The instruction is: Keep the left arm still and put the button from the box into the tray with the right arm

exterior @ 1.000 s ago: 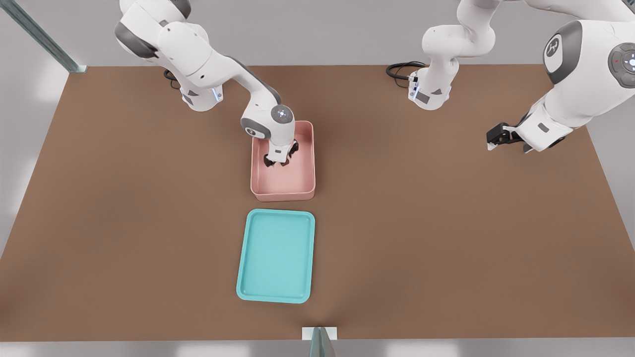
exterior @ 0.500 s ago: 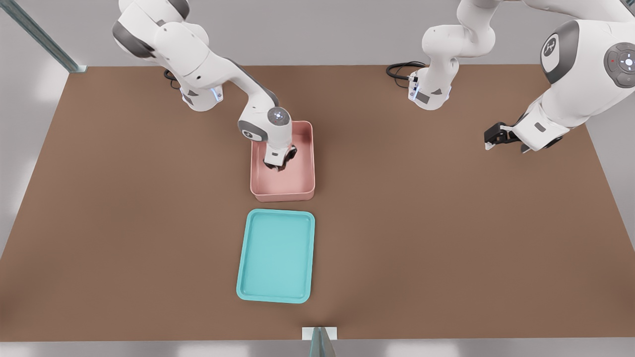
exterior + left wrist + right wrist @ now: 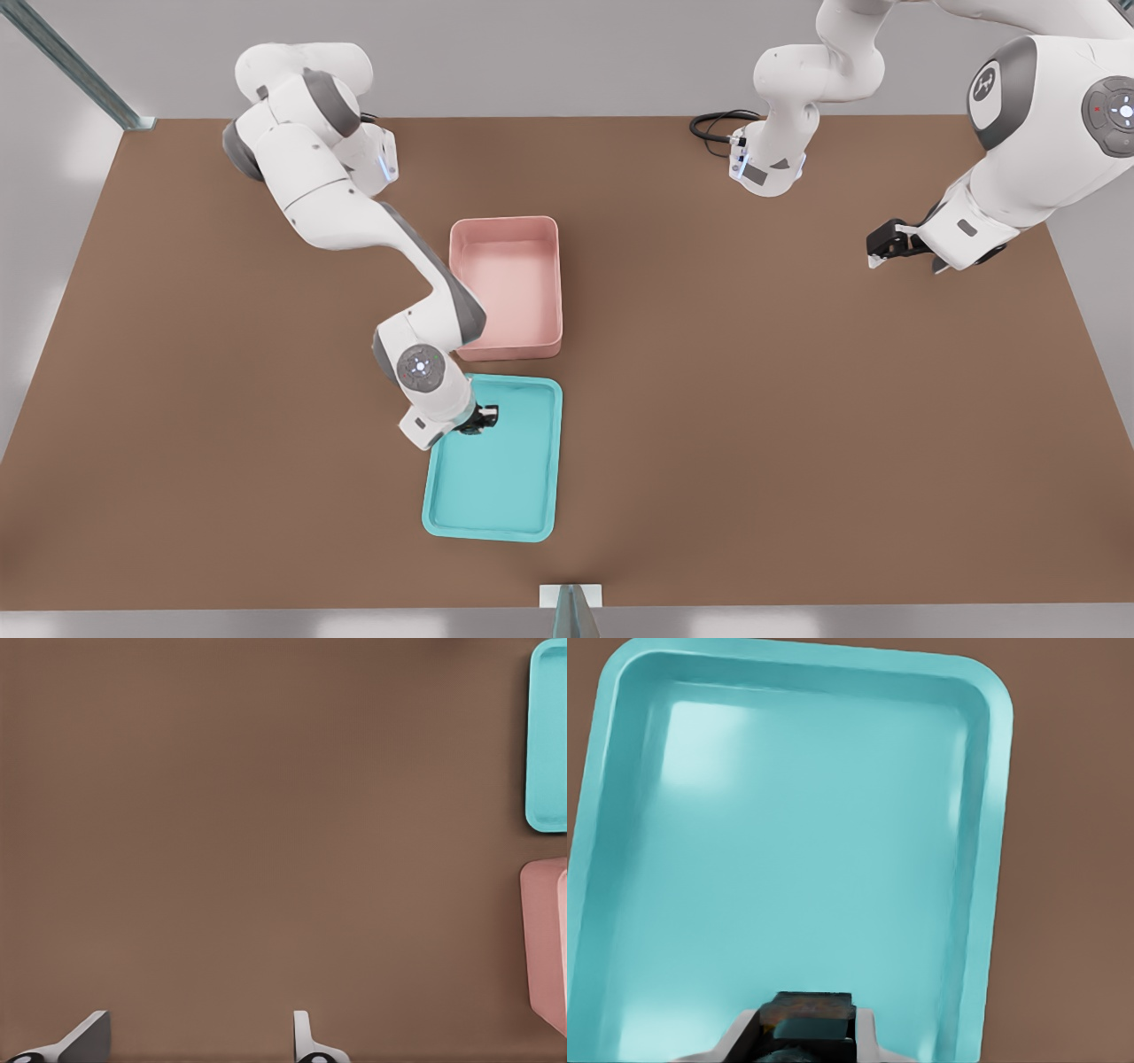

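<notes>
While the gripper (image 3: 483, 418) hangs over the tray (image 3: 532, 496), its fingers (image 3: 868, 1036) clamp the button (image 3: 808, 1014); brown desk (image 3: 797, 399), grey wall beyond.

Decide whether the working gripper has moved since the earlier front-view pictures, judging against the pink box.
Yes. The gripper has left the box and moved toward the camera; it is now over the tray, at the end nearer the box, shut on the button.

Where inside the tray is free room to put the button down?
The tray floor is bare from the gripper, shut on the button, out to every rim. Only the corner nearest the box is crowded, by the wrist.
</notes>
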